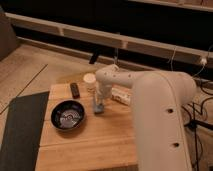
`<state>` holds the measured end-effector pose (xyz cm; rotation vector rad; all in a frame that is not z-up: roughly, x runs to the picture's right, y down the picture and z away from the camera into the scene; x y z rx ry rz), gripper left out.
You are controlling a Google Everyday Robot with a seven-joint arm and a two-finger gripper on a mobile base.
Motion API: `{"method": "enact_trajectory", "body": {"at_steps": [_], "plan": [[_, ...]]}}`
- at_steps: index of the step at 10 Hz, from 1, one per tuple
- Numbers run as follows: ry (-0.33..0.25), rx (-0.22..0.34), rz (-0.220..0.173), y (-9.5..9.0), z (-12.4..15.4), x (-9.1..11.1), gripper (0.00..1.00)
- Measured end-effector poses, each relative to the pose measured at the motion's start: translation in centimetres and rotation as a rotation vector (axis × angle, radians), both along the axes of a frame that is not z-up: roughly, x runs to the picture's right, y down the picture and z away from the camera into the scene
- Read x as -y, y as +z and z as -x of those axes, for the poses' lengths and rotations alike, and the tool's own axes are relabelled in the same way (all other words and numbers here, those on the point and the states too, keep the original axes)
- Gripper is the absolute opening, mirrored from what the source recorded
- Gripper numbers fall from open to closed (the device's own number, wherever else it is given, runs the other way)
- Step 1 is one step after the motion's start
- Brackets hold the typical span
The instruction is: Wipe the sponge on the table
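The small blue-grey sponge [99,108] rests on the light wooden table [95,137], just right of the black bowl. My gripper [100,101] reaches straight down from the white arm towards the sponge's top. The fingers are open at the sponge, and the arm's bulk hides the table's right side.
A black bowl [68,115] sits at the table's left-centre. A small black bar [74,89] lies at the back left, a white round cup [90,80] behind the gripper, and a white pack [120,95] to the right. A dark grey mat [20,130] lies on the floor at the left.
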<state>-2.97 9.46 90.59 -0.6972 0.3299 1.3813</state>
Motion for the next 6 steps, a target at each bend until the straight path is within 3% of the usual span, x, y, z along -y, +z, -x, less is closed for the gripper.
{"method": "enact_trajectory", "body": {"at_steps": [4,6], "plan": [[0.014,0.005,0.003,-0.4,-0.1,0.4,0.61],[0.023,0.012,0.029,-1.7,0.4,1.0,0.61]]}}
